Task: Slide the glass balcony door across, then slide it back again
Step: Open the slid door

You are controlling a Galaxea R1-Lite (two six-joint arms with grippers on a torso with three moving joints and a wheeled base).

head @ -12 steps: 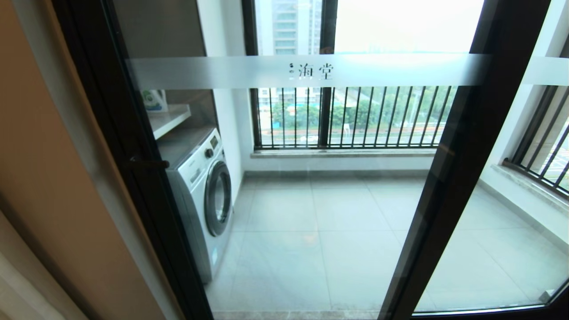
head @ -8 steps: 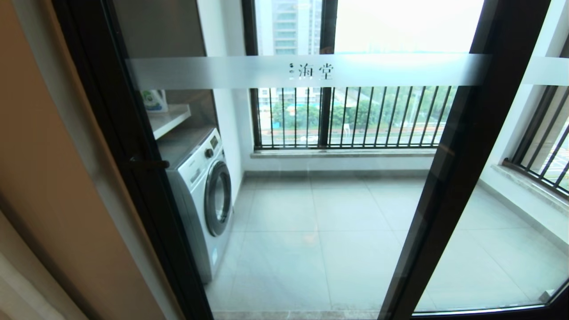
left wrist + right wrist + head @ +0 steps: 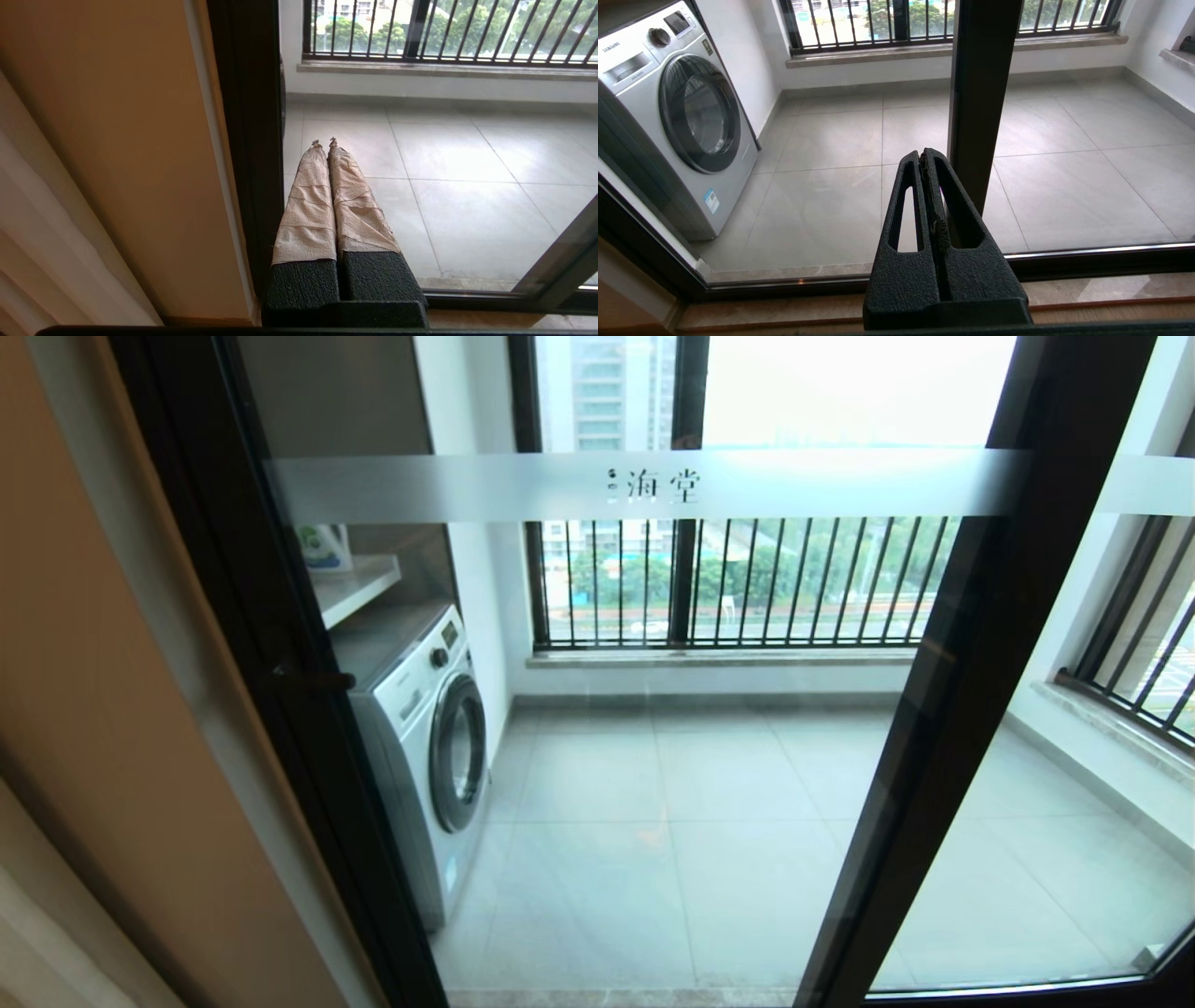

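The glass balcony door (image 3: 653, 756) fills the head view: clear glass in a dark brown frame, with a frosted band carrying Chinese characters (image 3: 663, 485). Its small dark handle (image 3: 313, 679) sits on the left stile (image 3: 271, 644), which stands against the wall. Neither arm shows in the head view. My left gripper (image 3: 325, 141), its fingers wrapped in beige tape, is shut and empty, low beside the left stile (image 3: 247, 140). My right gripper (image 3: 922, 156) is shut and empty, low before the door's right stile (image 3: 978, 102).
A second dark-framed panel (image 3: 1102, 756) with a plain frosted band lies to the right. Beyond the glass stand a washing machine (image 3: 425, 747), a tiled balcony floor (image 3: 672, 859) and railed windows (image 3: 738, 583). A tan wall (image 3: 103, 709) borders the left.
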